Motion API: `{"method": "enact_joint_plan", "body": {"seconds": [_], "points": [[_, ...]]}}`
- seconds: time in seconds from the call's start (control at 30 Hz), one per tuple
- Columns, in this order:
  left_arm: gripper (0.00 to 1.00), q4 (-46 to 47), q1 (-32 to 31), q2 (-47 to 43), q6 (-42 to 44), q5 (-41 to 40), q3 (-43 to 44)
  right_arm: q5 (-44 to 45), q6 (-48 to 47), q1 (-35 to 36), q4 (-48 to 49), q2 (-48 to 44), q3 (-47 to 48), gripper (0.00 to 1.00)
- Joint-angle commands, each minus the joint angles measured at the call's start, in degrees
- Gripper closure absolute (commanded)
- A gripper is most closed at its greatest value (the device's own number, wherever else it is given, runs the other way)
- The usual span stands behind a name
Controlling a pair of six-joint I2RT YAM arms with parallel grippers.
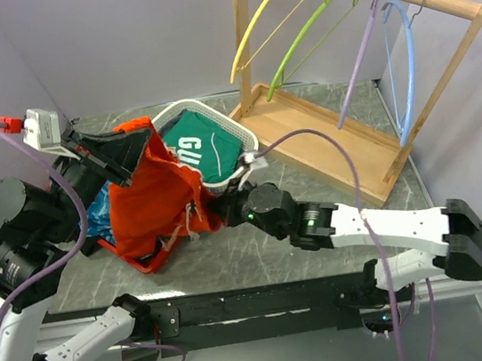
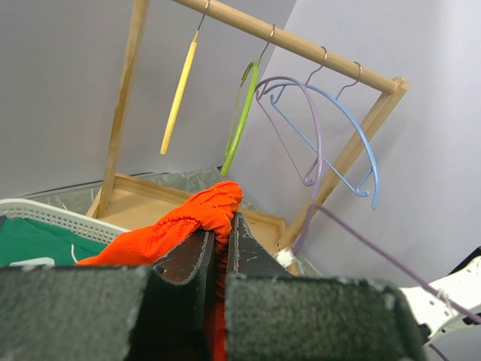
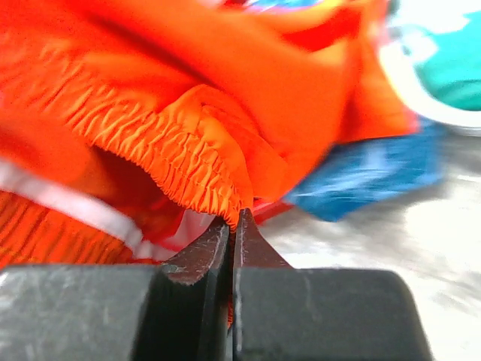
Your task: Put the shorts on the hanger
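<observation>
The orange-red shorts [image 1: 159, 201] hang lifted over the table's left, in front of the basket. My left gripper [image 1: 147, 138] is shut on their top edge, and the wrist view shows orange fabric [image 2: 203, 214] pinched between its jaws. My right gripper [image 1: 212, 211] is shut on the gathered waistband [image 3: 188, 162] at the shorts' right side. The yellow hanger [image 1: 268, 19] hangs by its hook at the left end of the wooden rail, far from both grippers. It also shows in the left wrist view [image 2: 179, 94].
A white basket [image 1: 232, 128] holds a green garment [image 1: 201, 155] behind the shorts. A blue cloth [image 1: 99, 209] lies under them. The wooden rack [image 1: 342, 135] at back right also carries green [image 1: 306, 37], purple [image 1: 359, 61] and light blue [image 1: 407, 72] hangers.
</observation>
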Motion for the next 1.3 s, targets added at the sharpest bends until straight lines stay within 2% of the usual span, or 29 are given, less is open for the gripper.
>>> {"method": "enact_joint_plan", "body": {"seconds": [0.0, 0.2, 0.37, 0.57, 0.77, 0.9, 1.03, 1.13, 1.27], "points": [[0.99, 2.66, -0.23, -3.09, 1.52, -0.91, -1.30, 17.79, -1.88, -0.51, -12.07, -10.68, 3.77, 1.00], [0.99, -1.21, -0.14, -8.18, -0.32, -2.32, -8.32, 28.35, -8.90, -0.51, -20.33, -19.23, 10.00, 1.00], [0.99, -5.86, -0.14, -10.47, -1.64, -3.98, -11.50, 31.01, -15.14, -0.51, -24.90, -19.07, 20.18, 1.00], [0.99, -10.88, -0.14, -8.55, -1.47, -3.55, -5.71, 30.92, -23.39, -0.42, -28.60, -14.41, 37.66, 1.00], [0.99, -10.97, -0.23, -1.52, -0.85, 2.42, 4.48, 32.86, -30.26, -0.42, -26.42, -10.89, 47.01, 1.00], [0.99, -13.15, -0.23, 1.91, -1.55, -0.02, 8.00, 33.73, -30.97, -0.33, -25.62, -10.98, 47.11, 1.00], [0.99, -18.96, -0.14, 4.11, -3.66, -9.59, 6.70, 34.87, -28.87, -0.42, -25.35, -11.86, 41.50, 1.00], [0.97, -18.53, -0.14, 4.38, -6.03, -13.47, -1.37, 35.32, -22.39, -0.42, -26.14, -12.74, 32.03, 1.00], [0.97, -14.14, 0.21, 5.34, -9.72, -11.64, -13.23, 33.13, -11.22, -0.51, -30.53, -13.44, 21.90, 1.00]]}}
